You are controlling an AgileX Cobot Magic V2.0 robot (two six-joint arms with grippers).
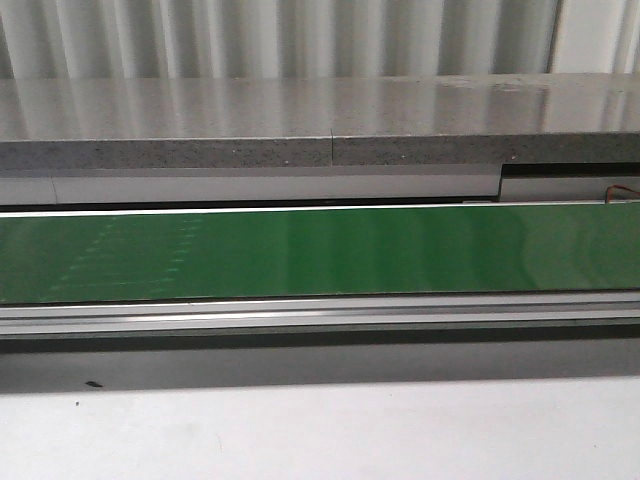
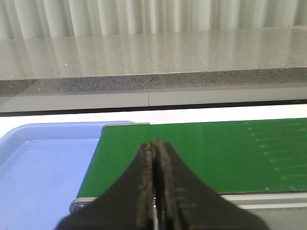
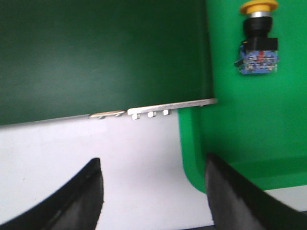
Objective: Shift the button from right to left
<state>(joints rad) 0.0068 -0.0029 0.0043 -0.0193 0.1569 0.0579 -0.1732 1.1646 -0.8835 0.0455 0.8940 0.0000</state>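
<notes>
The button, with a yellow cap, black collar and blue body, lies in a bright green tray in the right wrist view. My right gripper is open and empty, above the white table at the tray's corner, well short of the button. My left gripper is shut and empty, over the end of the green conveyor belt. A light blue tray sits beside that belt end. Neither gripper nor the button shows in the front view.
The green conveyor belt runs across the front view with a metal rail in front and a grey stone ledge behind. The belt's end bracket shows in the right wrist view next to the green tray.
</notes>
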